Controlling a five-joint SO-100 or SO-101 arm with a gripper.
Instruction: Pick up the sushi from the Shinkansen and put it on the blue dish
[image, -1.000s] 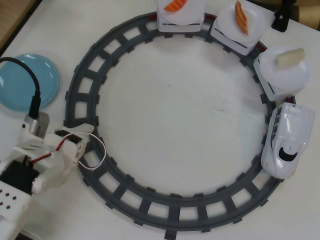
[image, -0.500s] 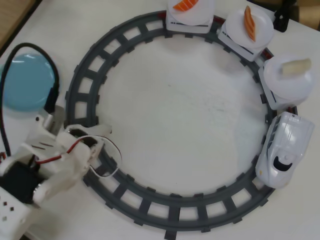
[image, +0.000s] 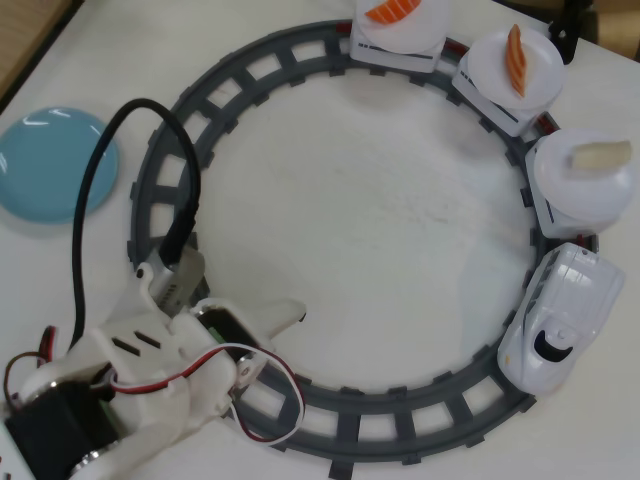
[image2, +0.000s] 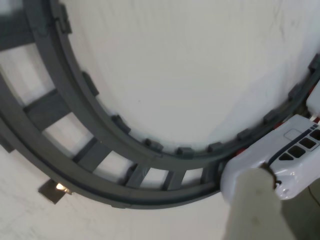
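The white Shinkansen stands on the right side of the grey track loop, nose toward the bottom in the overhead view. It pulls three cars with round white plates. One sushi lies on the top car, a second sushi on the car ahead of it, and a cream block on the car nearest the train. The blue dish sits at far left, outside the loop. My gripper points into the loop from the lower left, shut and holding nothing, far from the sushi. In the wrist view a blurred fingertip overlaps the Shinkansen.
The grey track rings the white table, and the wrist view shows a curved piece of the track. My black cable arches over the left side of the loop, beside the dish. A wooden edge shows at the top left.
My arm has swung right, from beside the blue dish across the track's lower left into the loop. The train and its cars have rolled clockwise, the Shinkansen moving down the right side.
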